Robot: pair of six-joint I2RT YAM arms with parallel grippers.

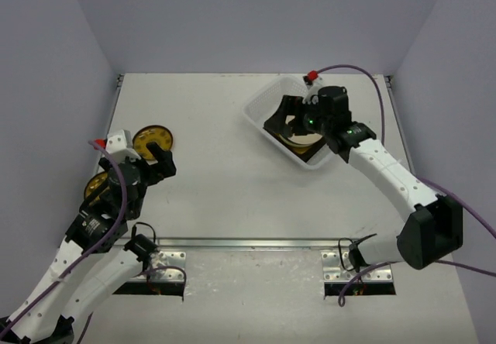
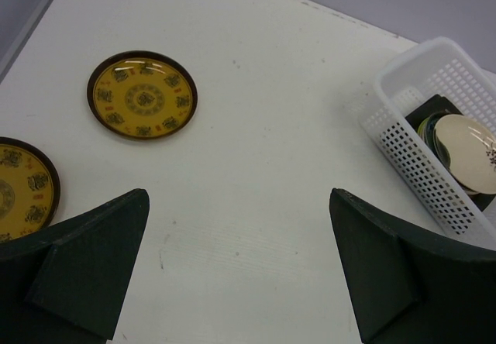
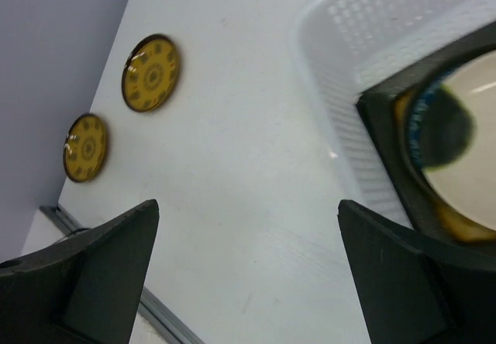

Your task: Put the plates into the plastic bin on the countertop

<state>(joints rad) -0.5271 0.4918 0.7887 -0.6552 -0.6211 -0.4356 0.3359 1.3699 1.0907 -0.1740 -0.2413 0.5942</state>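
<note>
**Right pincer [image 3: 248,235] wide open over the plastic bin [image 2: 431,49], holding nothing; two yellow plates [image 2: 142,94] left on the worktop [image 1: 232,166]**

The stack of plates [image 2: 465,154] lies in the bin just ahead of and below the right pincer's right finger, so this reads as the end of a drop-off. That arm should swing left to the yellow plates, staying high so that neither finger catches the bin's wall or drags the stack. The left pincer [image 2: 240,228], also fully open and empty, has both yellow plates ahead to its left. They lie flat, so the right pincer should take one by the raised rim, coming in low and tilted.
</note>
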